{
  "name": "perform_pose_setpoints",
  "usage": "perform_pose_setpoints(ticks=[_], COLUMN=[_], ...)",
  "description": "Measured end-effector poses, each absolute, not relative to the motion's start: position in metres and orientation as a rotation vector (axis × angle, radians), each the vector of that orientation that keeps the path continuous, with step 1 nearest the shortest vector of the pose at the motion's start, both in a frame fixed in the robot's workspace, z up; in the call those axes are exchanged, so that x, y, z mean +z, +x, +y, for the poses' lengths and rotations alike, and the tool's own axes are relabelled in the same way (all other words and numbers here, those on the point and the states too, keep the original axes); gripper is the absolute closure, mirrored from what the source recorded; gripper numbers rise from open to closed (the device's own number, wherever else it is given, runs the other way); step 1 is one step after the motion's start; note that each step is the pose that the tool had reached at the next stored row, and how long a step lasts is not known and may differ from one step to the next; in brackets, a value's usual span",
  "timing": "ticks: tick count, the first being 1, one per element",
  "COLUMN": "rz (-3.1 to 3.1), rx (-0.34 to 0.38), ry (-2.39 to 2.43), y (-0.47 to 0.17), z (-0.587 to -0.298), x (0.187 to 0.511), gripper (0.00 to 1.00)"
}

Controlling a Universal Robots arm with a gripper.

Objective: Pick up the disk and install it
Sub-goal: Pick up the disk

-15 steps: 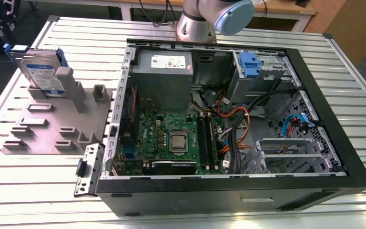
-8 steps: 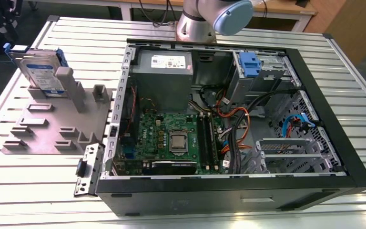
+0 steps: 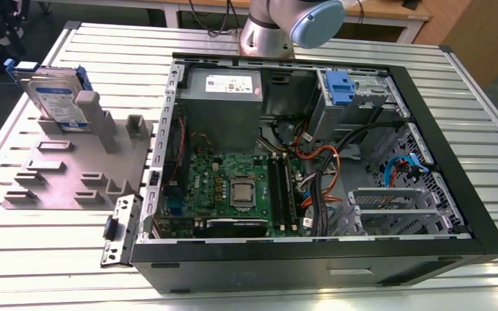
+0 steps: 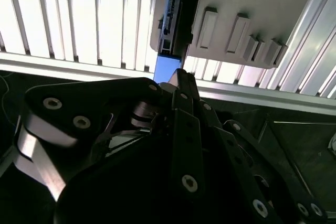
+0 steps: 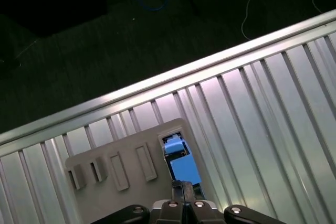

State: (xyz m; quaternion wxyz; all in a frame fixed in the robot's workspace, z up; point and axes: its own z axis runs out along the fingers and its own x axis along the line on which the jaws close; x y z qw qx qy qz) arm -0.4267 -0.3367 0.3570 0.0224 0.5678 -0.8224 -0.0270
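Case (image 3: 318, 262): black, side open, on the slatted table (image 3: 50, 259)
Motherboard (image 3: 231, 188): green, inside the case
Power supply (image 3: 223, 87): grey box, in a case corner
Rack (image 3: 67, 175): grey plastic, just outside the case

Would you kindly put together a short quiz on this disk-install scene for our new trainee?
1. True or false: the disk already lies flat inside the computer case.
2. What holds the disk upright? A) a slot of the grey fixture plate; B) a person's hand; C) a cardboard box.
3. Fill in: in the exterior view, the fixture plate stands on the view's ____ of the case.
Key: 1 false; 2 A; 3 left.
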Motion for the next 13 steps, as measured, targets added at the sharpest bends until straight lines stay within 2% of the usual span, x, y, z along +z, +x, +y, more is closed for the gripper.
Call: perform_pose_setpoints(ticks=[13], rz=[-2.486], rx=[-0.081], ry=[1.842], y=[-0.4267], z=[-0.3367], x=[0.3568], gripper=[0.89])
